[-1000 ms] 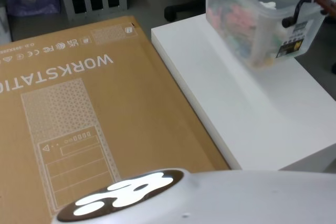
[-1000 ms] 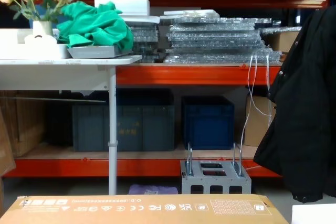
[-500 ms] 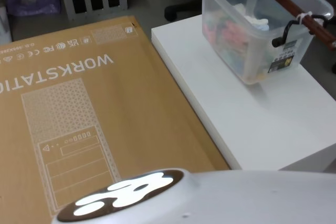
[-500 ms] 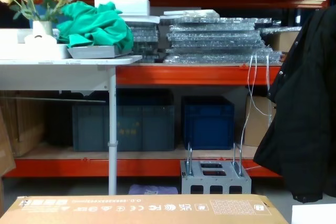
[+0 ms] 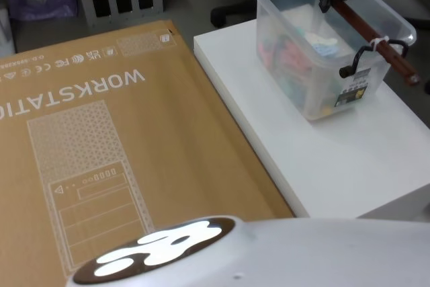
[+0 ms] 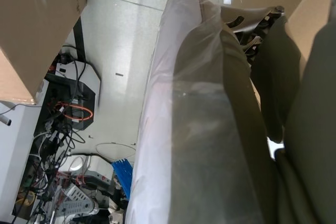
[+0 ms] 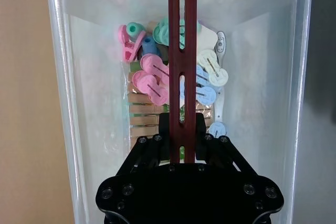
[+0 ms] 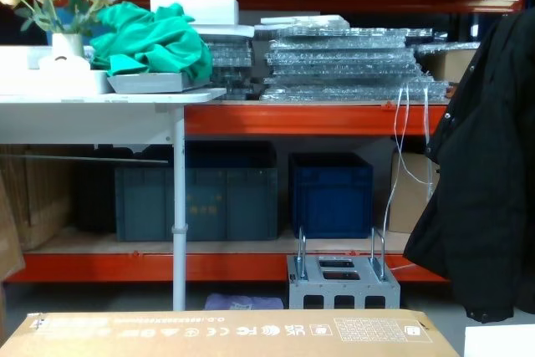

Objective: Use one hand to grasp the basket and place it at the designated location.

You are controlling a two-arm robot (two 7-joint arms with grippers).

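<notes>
Basket (image 5: pixel 316 58): on the white table (image 5: pixel 349 159), at its far end, beside the cardboard box (image 5: pixel 114 146); pastel clips inside. My right gripper (image 7: pixel 182 129): clamped on the handle (image 7: pixel 182 51). Left gripper: state unknown.

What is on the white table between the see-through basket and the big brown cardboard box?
Nothing. In the head view, the white table is bare between the basket and the cardboard box.
</notes>
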